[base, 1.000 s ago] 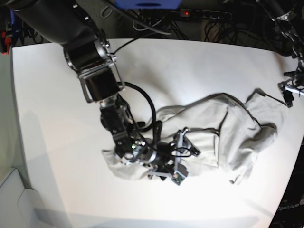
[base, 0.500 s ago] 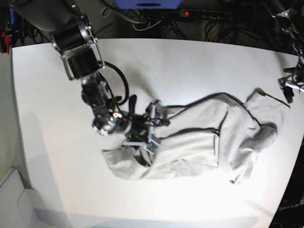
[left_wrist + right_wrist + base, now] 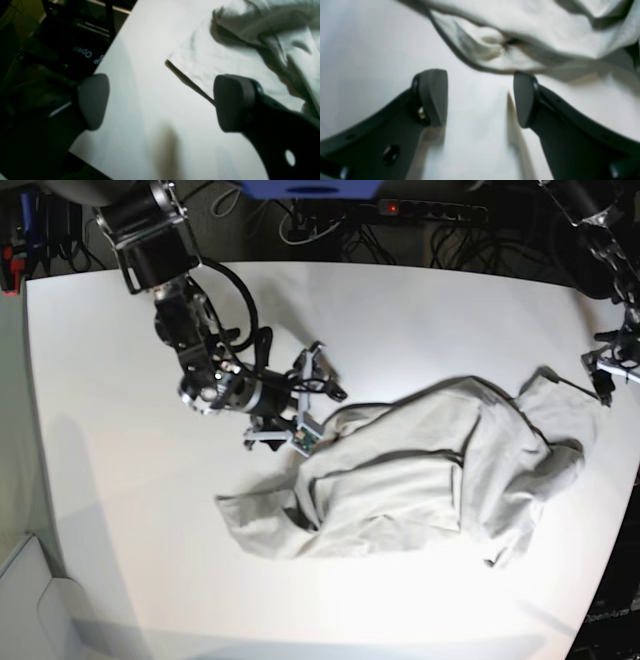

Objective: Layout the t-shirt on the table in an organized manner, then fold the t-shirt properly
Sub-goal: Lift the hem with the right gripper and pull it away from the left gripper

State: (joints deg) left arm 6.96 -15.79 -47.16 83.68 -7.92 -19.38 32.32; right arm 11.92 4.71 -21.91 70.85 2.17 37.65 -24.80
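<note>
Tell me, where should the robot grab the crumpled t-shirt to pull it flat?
Probably the flat corner of the t-shirt beside the open left gripper, coming in from the table edge. That corner lies spread out at the shirt's outer end, so pulling it outward should stretch the bunched middle.

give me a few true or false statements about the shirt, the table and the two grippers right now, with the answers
1. The t-shirt lies flat and smooth with both sleeves spread out. False: it is crumpled and bunched in folds.
2. The right gripper is open with nothing between its fingers. True.
3. The left gripper is shut on the shirt's edge. False: it is open and holds nothing, with a corner of the shirt close beside it.
4. The shirt lies wholly on the table. True.
5. A second piece of cloth lies on the table beside the shirt. False: the shirt is the only cloth in view.
</note>
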